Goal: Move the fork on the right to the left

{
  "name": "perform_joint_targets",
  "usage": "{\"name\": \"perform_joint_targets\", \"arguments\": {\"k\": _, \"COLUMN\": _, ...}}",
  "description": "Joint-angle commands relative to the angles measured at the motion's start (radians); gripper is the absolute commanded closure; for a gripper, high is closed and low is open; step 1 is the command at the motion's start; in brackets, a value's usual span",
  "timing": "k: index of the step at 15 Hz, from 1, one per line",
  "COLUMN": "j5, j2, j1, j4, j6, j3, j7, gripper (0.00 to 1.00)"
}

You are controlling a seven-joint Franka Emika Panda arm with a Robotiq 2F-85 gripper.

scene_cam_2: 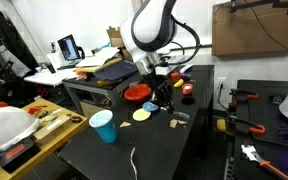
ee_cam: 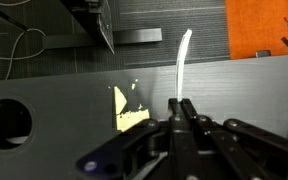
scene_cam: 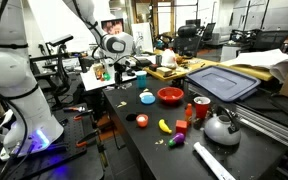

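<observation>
**Fork transfer: grasp made.**
We see the gripper (ee_cam: 184, 112) with its jaws closed on the fork. The white fork (ee_cam: 182, 62) is held above the dark table (ee_cam: 254, 100), between the jaws; the leftward move remains.

The dark bench (scene_cam: 132, 138) stands in a crowded workshop room; behind it, in an exterior view, there are black office chairs (scene_cam: 189, 40) and a lit monitor (scene_cam: 112, 27). In an exterior view a low wooden table (scene_cam_2: 49, 118) stands just beside the bench, an open laptop (scene_cam_2: 69, 47) glows further back, and a brown cardboard box (scene_cam_2: 249, 28) sits high. The wrist view shows grey floor (ee_cam: 199, 15) and an orange mat (ee_cam: 264, 28).
</observation>
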Motion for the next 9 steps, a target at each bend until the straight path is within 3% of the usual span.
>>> {"name": "perform_joint_targets", "arguments": {"k": 1, "j5": 0.053, "j2": 0.068, "j1": 0.033, "j4": 0.076, "j6": -0.006, "j3": 0.01, "j7": 0.098, "gripper": 0.99}}
{"name": "perform_joint_targets", "arguments": {"k": 9, "j5": 0.13, "j2": 0.206, "j1": 0.107, "j4": 0.203, "j6": 0.004, "j3": 0.008, "j7": 0.303, "gripper": 0.99}}
